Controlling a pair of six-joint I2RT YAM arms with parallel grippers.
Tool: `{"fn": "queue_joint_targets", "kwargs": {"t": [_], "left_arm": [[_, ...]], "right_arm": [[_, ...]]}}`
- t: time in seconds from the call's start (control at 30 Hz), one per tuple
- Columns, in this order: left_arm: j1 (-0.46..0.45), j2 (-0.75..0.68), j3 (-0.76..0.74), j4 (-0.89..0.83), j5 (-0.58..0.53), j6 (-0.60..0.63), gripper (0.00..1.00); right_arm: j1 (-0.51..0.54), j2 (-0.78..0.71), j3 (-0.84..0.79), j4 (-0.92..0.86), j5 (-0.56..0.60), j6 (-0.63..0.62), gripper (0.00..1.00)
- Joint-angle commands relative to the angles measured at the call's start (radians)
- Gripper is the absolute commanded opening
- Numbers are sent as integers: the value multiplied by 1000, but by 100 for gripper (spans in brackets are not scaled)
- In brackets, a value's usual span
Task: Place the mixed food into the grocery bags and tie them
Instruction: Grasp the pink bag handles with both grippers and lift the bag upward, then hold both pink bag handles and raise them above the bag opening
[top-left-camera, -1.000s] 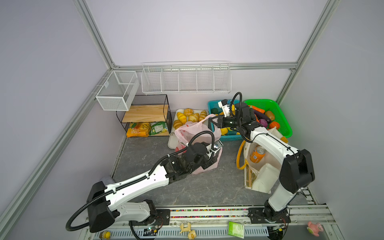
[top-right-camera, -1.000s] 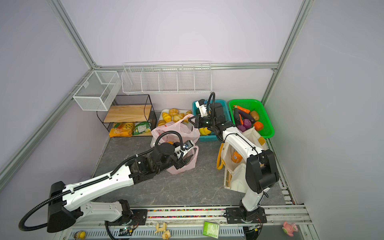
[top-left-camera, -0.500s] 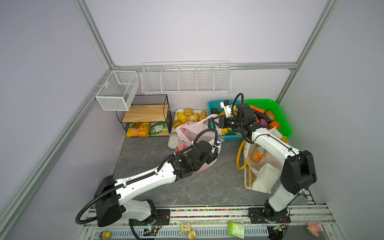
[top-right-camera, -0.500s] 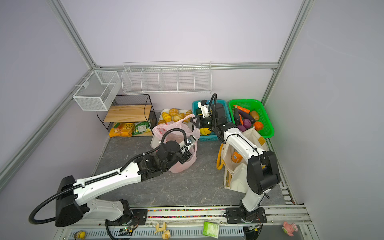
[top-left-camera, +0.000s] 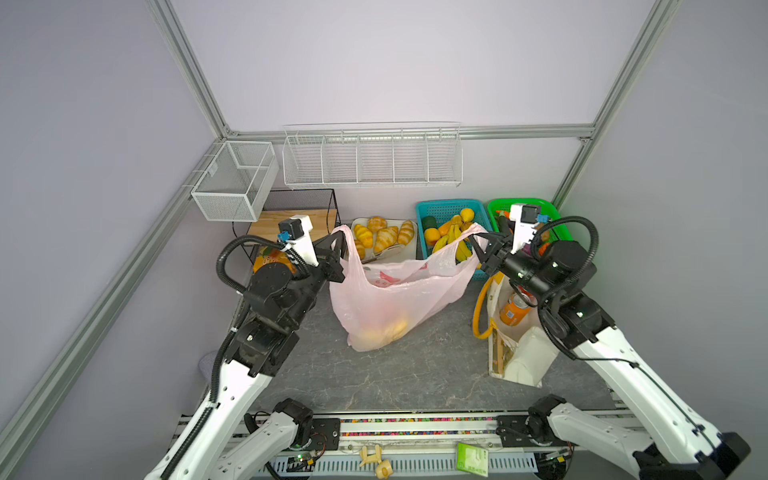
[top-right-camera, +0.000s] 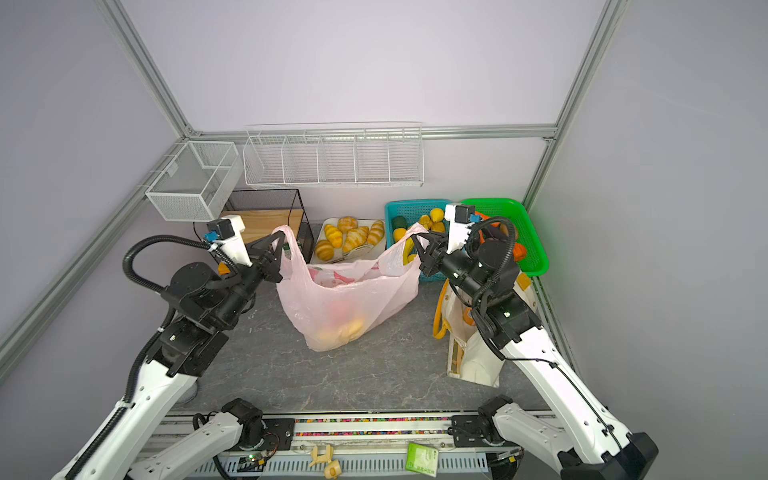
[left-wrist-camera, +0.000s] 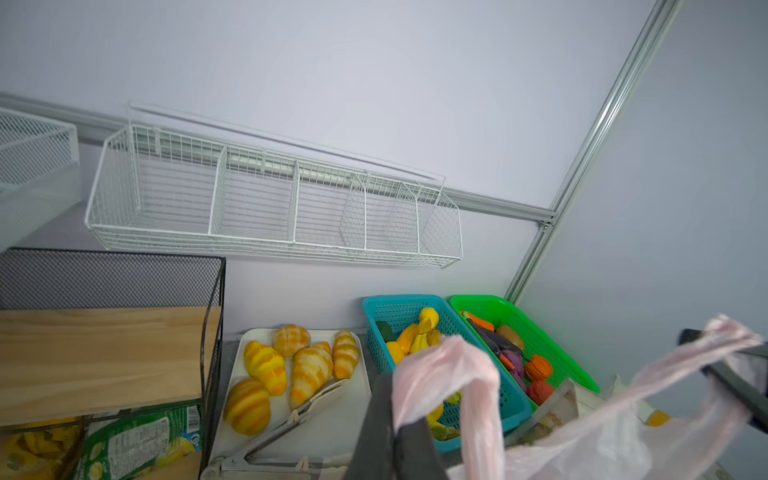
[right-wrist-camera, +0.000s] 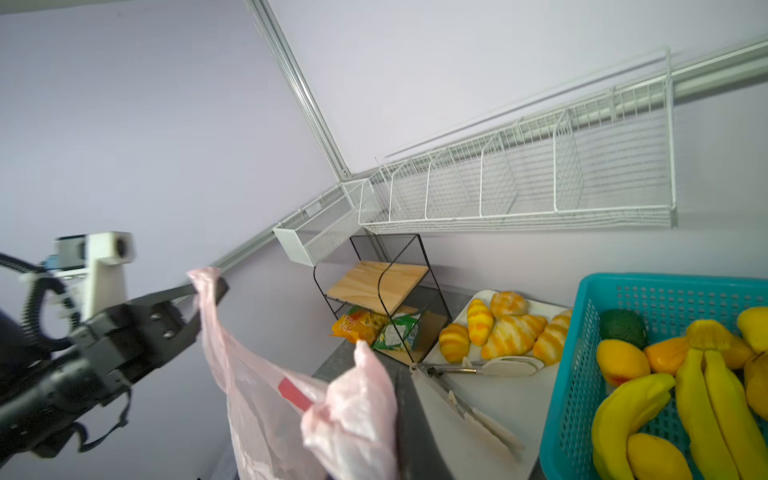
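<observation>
Pink bag (top-left-camera: 395, 299) over middle of counter (top-left-camera: 415, 374) in both top views, fruit (top-left-camera: 386, 328) inside, strung between left gripper (top-left-camera: 341, 243) and right gripper (top-left-camera: 477, 245), both clamped tight on its loop handles (top-left-camera: 457, 249). Canvas tote (top-left-camera: 523, 357) by right counter edge, orange can (top-left-camera: 513, 311) inside. From left wrist, one handle (left-wrist-camera: 440, 365) pinched between dark fingers (left-wrist-camera: 374, 436). From right wrist, likewise, other handle (right-wrist-camera: 353, 411).

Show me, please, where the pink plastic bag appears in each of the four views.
In a top view: pink bag at centre, stretched between left gripper and right gripper.
In a top view: centre again, same stretch.
Left wrist: in front of the teal basket, a handle loop nearest the camera.
Right wrist: strung from the left gripper toward the camera.
Shared landmark: white wire rack on the back wall.
</observation>
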Motion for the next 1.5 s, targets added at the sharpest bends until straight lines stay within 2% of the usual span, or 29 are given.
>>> {"fn": "queue_joint_targets", "kwargs": {"t": [0.0, 0.13, 0.27, 0.43, 0.6, 0.63, 0.77, 0.93, 1.03, 1.1, 1.2, 1.33, 1.47], "left_arm": [[35, 75, 50, 18, 190, -129, 0], [37, 141, 67, 19, 225, -156, 0], [37, 208, 59, 8, 211, -175, 0], [36, 276, 130, -39, 203, -182, 0], [36, 291, 177, -91, 222, -173, 0], [36, 283, 168, -106, 230, -172, 4], [36, 197, 108, -179, 249, -137, 35], [36, 32, 14, -234, 237, -51, 66], [37, -14, 9, -247, 257, 11, 74], [33, 10, 48, -249, 268, 39, 75], [12, 110, 164, -300, 235, 85, 79], [-86, 276, 324, -381, 81, 210, 87], [-95, 448, 492, -463, 8, 248, 91]], "right_arm": [[25, -25, -24, -28, 109, -64, 11], [35, -51, -29, -56, 123, -78, 12], [61, -45, -59, -57, 110, -52, 12], [81, -49, -71, -54, 110, -39, 12], [84, -46, -71, -82, 184, -48, 13], [85, -34, -68, -96, 203, -56, 13], [81, 26, -41, -148, 258, -96, 13], [75, 82, -1, -170, 258, -126, 13], [75, 105, 13, -175, 253, -134, 13], [76, 111, 14, -175, 253, -137, 13], [76, 114, 9, -168, 253, -140, 14], [74, 124, 11, -160, 259, -149, 14], [73, 139, 9, -138, 281, -147, 14]]}}
